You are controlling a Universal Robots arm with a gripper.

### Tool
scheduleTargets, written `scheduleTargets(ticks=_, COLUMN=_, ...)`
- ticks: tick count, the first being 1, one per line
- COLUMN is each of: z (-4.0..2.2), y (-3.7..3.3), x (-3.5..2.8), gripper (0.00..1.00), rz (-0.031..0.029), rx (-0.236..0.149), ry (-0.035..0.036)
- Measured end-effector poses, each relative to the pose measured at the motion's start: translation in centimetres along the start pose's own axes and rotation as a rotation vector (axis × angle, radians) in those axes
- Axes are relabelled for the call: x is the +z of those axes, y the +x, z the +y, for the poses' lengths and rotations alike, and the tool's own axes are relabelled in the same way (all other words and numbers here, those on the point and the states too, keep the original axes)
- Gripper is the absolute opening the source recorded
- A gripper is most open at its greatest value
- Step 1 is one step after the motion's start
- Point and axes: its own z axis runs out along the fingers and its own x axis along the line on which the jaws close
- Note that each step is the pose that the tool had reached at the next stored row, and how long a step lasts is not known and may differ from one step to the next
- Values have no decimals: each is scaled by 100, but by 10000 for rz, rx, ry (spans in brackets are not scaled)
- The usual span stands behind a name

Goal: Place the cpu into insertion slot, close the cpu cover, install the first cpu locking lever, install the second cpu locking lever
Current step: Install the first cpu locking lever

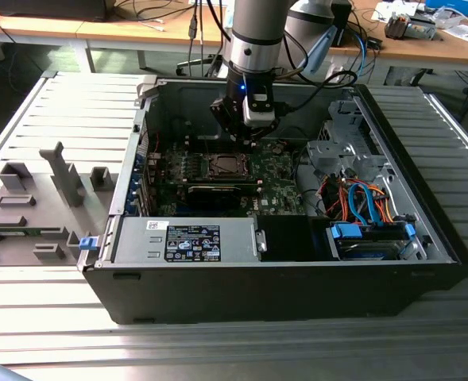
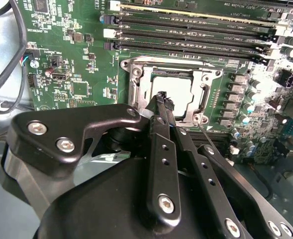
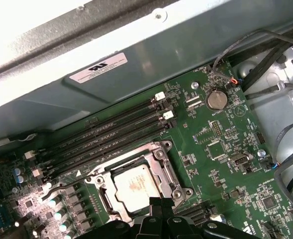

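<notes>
The cpu (image 2: pixel 180 92) (image 3: pixel 135 186) lies flat in the insertion slot (image 1: pixel 227 166) on the green board, its silver top showing. The cpu cover (image 2: pixel 136 74) (image 3: pixel 158 155) lies down around it as a silver frame. A thin wire lever (image 2: pixel 206 137) slants past one corner of the socket. My gripper (image 2: pixel 162 96) (image 1: pixel 246 131) (image 3: pixel 161 203) hangs just above the socket's edge. Its black fingers are shut together with nothing visible between them.
Long memory slots (image 2: pixel 196 30) (image 3: pixel 106 137) run beside the socket. A black card (image 1: pixel 218 190) sits in front of it in the exterior view. The open case (image 1: pixel 281 262) holds a power supply (image 1: pixel 190 238), drive bays and cables (image 1: pixel 361 202). Grey fixtures (image 1: pixel 35 206) stand at the exterior view's left.
</notes>
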Motion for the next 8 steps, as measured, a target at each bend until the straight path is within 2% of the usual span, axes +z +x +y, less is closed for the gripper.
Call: scheduleTargets(ticks=8, z=0, y=0, x=0, gripper=11, rz=-2, rx=-84, ry=2)
